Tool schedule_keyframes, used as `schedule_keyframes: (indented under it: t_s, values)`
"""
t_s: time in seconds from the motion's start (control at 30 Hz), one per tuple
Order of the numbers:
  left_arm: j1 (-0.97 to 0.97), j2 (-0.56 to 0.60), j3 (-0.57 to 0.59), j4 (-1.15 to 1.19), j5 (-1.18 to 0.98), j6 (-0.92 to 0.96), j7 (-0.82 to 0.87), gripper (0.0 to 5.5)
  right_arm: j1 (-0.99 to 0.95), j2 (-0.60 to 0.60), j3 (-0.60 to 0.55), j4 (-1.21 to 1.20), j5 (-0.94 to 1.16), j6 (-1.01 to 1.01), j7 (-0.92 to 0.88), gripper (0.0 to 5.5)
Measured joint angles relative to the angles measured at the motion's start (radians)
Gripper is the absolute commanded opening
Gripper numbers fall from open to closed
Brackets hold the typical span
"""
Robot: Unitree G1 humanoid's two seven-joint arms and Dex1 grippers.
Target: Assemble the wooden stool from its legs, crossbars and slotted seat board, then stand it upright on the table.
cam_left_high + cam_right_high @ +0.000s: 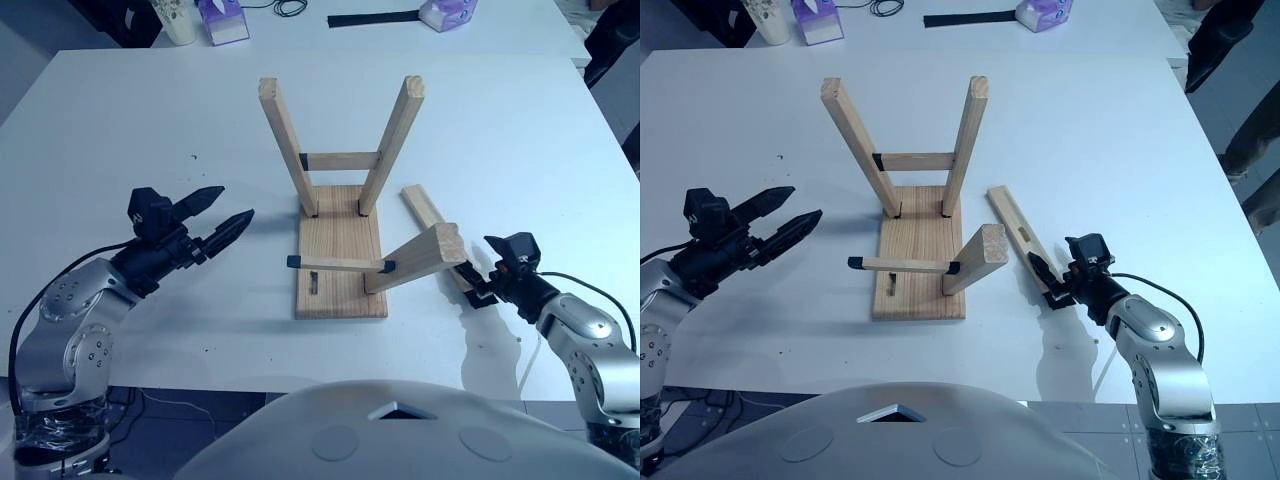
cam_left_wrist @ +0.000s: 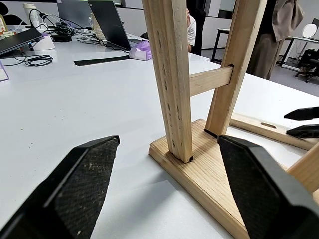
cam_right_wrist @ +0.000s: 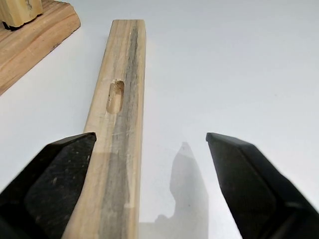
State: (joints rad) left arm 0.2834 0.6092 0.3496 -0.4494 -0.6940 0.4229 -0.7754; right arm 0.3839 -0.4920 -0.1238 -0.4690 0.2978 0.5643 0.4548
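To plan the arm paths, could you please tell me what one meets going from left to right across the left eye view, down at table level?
Seat board → loose leg lying flat → right claw, open around that leg's near end.

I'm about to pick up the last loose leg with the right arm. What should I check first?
1. Right gripper open: ok.
2. Loose leg lying flat, apart from the seat board: ok.
3. Loose leg centred between the right gripper's fingers: not ok, it lies close to one finger.
4. Left gripper open and apart from the seat board: ok.
5. Near crossbar has its free end uncovered, ready for the leg: ok.
6. Near upright leg fully seated in the seat board: cannot tell.
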Motion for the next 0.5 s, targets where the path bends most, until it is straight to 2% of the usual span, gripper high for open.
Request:
schedule_keyframes:
  t_s: [0.3,0.5]
  values:
    - [-0.005,-0.014,-0.005,-0.001,0.002,-0.003,0.01,3.66,-0.046,-0.001,-0.033,-0.035,0.097,0.081,0.04,4.08]
    - [-0.007,-0.014,-0.007,-0.008,0.002,-0.003,0.008,3.66,0.006,-0.018,-0.007,-0.042,0.084,0.089,0.047,4.08]
